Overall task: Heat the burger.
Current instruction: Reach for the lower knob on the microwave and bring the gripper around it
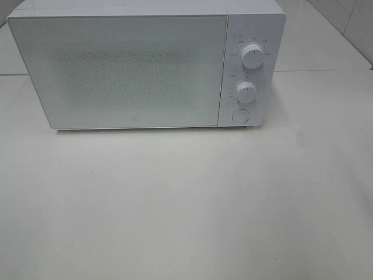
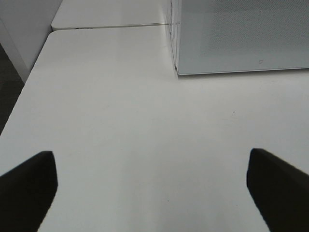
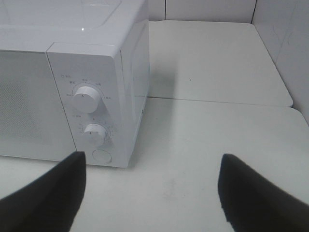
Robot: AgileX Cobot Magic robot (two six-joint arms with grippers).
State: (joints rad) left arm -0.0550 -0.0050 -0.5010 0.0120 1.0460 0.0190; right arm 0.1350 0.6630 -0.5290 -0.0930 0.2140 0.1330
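Observation:
The burger is out of view in all three views. A white microwave point(image 1: 145, 64) stands at the back of the table with its door point(image 1: 116, 70) shut; two round knobs point(image 1: 252, 57) and a round button point(image 1: 239, 115) sit on its right panel. Neither gripper appears in the exterior high view. In the left wrist view my left gripper point(image 2: 152, 181) is open over bare table, near the microwave's lower left corner point(image 2: 179, 72). In the right wrist view my right gripper point(image 3: 152, 186) is open, empty, in front of the microwave's control panel point(image 3: 89, 121).
The white table point(image 1: 186, 204) is made of joined sections, with a seam point(image 3: 217, 101) behind the microwave's right side. A wall point(image 3: 285, 43) rises at the table's right edge, and the table's left edge point(image 2: 19, 101) drops to a dark floor.

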